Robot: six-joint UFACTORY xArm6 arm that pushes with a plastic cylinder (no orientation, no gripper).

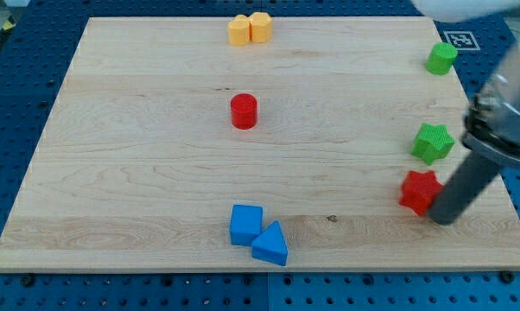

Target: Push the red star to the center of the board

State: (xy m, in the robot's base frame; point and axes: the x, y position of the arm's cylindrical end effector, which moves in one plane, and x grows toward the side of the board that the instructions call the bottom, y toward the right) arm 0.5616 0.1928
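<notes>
The red star [418, 191] lies near the board's right edge, in the lower half of the view. My tip [443, 219] is at the lower end of the dark rod, just right of and slightly below the red star, touching or nearly touching it. The wooden board [156, 173] fills most of the view; its centre lies far to the left of the star.
A green star [433, 142] sits just above the red star. A green cylinder [441, 59] is at the top right. A red cylinder [244, 111] is above centre. Two yellow blocks [250, 28] touch at the top edge. A blue cube [246, 224] and blue triangle [271, 244] touch at the bottom centre.
</notes>
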